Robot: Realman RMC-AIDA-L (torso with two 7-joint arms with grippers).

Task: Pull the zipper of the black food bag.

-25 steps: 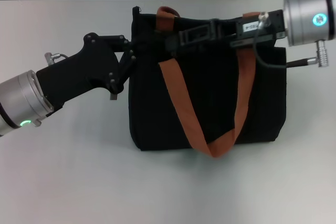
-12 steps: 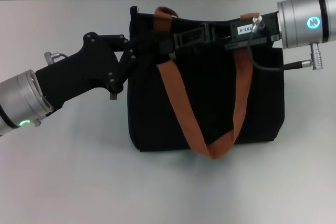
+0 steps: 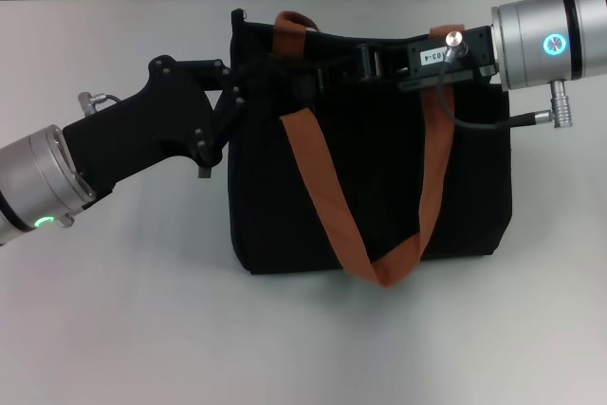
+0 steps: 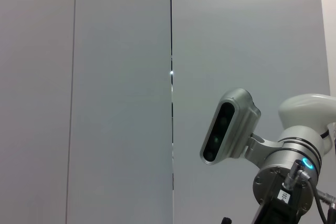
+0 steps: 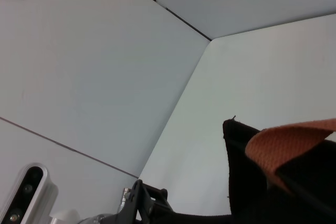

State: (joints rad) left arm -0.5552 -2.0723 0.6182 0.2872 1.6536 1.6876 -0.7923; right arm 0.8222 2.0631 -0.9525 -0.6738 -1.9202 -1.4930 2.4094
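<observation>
A: Black squarish fabric food bag (image 3: 370, 177) with orange-brown webbing handles (image 3: 327, 196) lies on the pale grey table (image 3: 142, 320), its top edge away from the robot. Where are the arms?

B: Left gripper (image 3: 248, 92), black and bulky, reaches in from the left and meets the bag's top left corner. Right gripper (image 3: 327, 73) comes from the right, stretched along the top edge, its tip near the middle-left of that edge.

A: Are the jaws clamped on anything?

B: Cannot tell for either; black fingers merge with black cloth. Neither wrist view shows its own fingers.

A: And the small silver zipper pull?

B: Not visible. I judge it sits on the zip line under the right gripper's tip.

A: So how should the pull go?

B: My judgement: keep the left gripper anchoring the corner so the cloth stays taut, and draw the right one straight along the zip line, level with the edge. Lifting or angling off would bunch the fabric or slip the tab.
</observation>
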